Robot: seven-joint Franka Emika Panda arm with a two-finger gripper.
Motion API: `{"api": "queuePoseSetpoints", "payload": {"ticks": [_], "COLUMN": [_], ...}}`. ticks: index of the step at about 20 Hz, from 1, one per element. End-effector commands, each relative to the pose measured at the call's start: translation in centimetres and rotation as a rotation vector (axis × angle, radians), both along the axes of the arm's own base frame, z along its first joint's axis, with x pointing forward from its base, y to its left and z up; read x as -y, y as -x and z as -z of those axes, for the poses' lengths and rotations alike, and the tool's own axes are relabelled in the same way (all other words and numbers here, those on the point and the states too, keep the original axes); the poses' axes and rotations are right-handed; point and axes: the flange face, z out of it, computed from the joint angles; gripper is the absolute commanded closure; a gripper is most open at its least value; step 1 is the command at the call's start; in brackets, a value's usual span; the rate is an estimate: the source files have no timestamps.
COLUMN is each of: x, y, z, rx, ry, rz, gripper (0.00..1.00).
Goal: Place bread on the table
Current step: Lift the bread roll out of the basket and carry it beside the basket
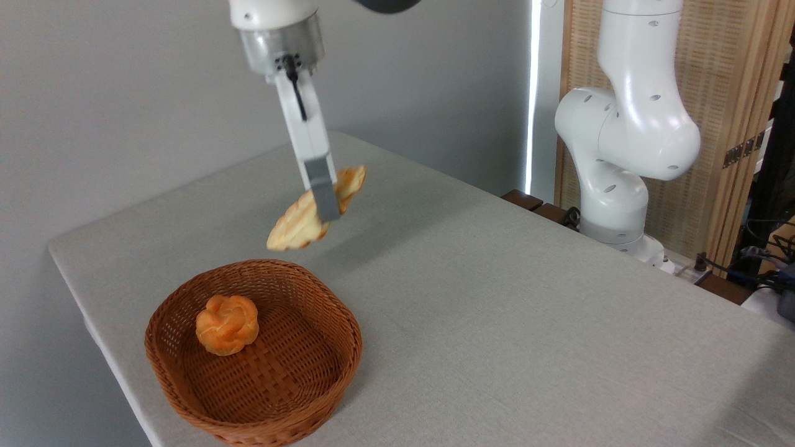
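The bread [297, 225], a long pale-golden braided loaf with pointed ends, hangs tilted in the air above the table [497, 298], its lower tip just beyond the far rim of the basket. My gripper [325, 210] reaches down from the top of the picture and is shut on the loaf's middle. One grey fingertip [323, 189] shows in front of the loaf; the other finger is hidden behind it. The loaf touches neither the grey cloth nor the basket.
A brown wicker basket [310, 379] stands at the table's front left and holds a small round orange knotted bun [227, 324]. The arm's white base [621, 155] rises at the right edge. Cables [758, 261] lie at the far right.
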Motion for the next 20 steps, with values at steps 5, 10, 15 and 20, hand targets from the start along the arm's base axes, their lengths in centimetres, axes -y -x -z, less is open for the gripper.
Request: {"api": "queuePoseSetpoints", "payload": {"ticks": [5,10,15,20], "x": [3.9,3.9,3.8,4.5], "y": [5.9,5.6,4.9,4.7], "z": [3.3,5.2,6.2,7.0], "rx": [-0.067,-0.067,-0.072,-0.086], "ry": [-0.004,-0.011,-0.015,-0.021], "rz": [0.1,0.098,0.095,0.099], "gripper": [0.52,0.41,0.25,0.15]}}
